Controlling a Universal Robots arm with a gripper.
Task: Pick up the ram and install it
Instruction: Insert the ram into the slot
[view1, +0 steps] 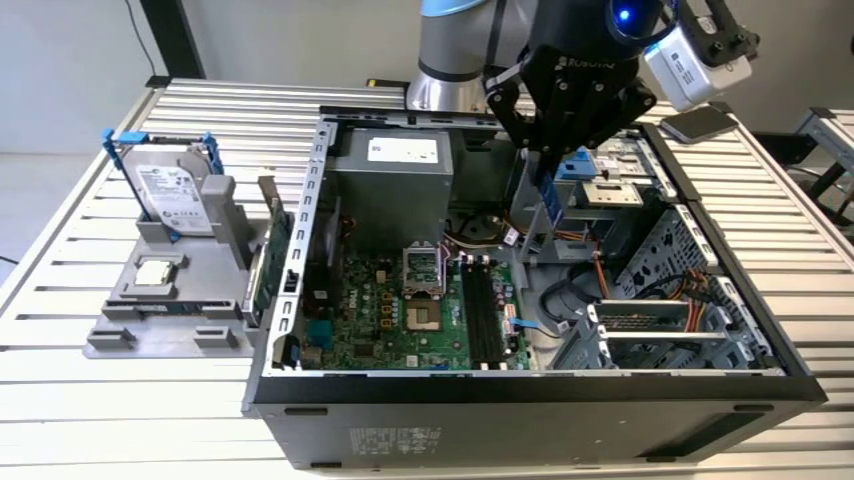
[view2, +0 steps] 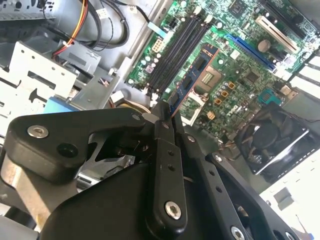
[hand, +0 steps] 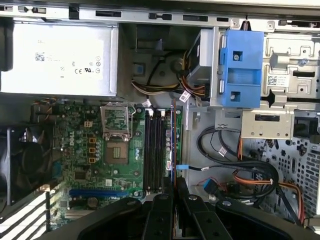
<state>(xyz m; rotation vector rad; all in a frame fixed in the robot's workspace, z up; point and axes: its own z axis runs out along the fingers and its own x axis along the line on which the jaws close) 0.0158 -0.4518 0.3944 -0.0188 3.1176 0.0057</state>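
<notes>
While pinched in black gripper (view2: 164, 120), ram (view2: 193, 76) thin, flat.

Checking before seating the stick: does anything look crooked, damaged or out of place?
Nothing looks damaged or spilled. The gripper holds the ram on edge above the case, in line with the empty memory slots. The only oddity: the processor socket is bare, with no cooler.

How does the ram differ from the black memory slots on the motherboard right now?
The ram hangs upright over the open case, pinched in the gripper. The memory slots lie flat, fixed to the motherboard, and look empty. The ram's face is blue, while the memory slots are black. Both are long and narrow, and in the first wrist view they run roughly parallel.
</notes>
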